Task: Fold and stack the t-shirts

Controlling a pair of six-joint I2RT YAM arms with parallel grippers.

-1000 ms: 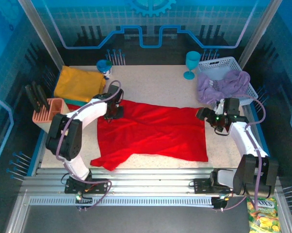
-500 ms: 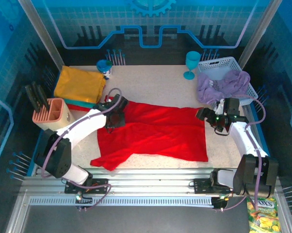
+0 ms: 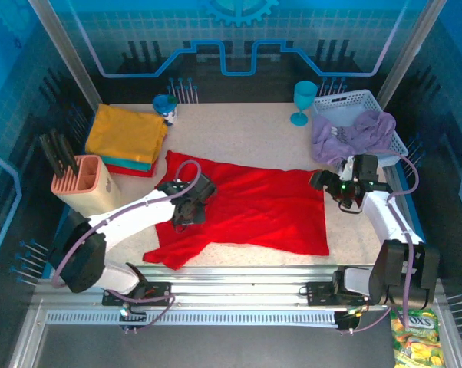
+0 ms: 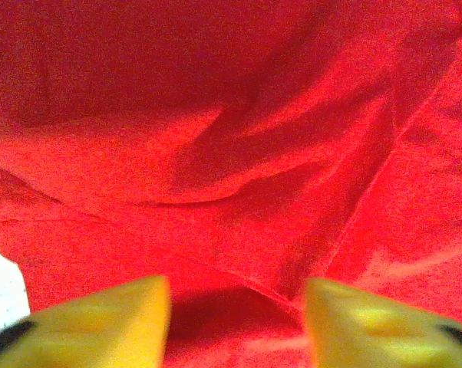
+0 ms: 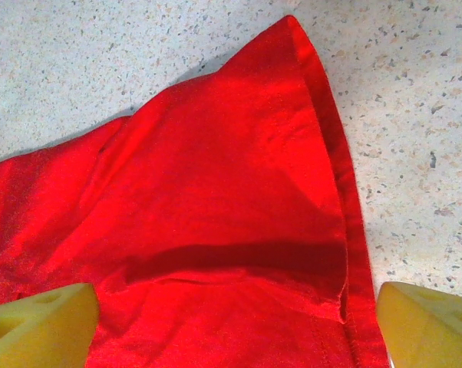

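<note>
Two grippers: both released, fingers apart, holding nothing.
Left gripper (image 4: 237, 322): over red shirt (image 3: 254, 207), left part.
Right gripper (image 5: 235, 318): over red shirt's far right corner.
Lavender shirt (image 3: 354, 134): beyond red shirt, in basket (image 3: 346, 100).

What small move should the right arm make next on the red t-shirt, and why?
Probably lower the right gripper and close its jaws on the red t-shirt: the jaws stand open astride the shirt's hemmed edge near a corner, and the shirt lies spread, unfolded, on the table, so a fold needs a grip first.
</note>
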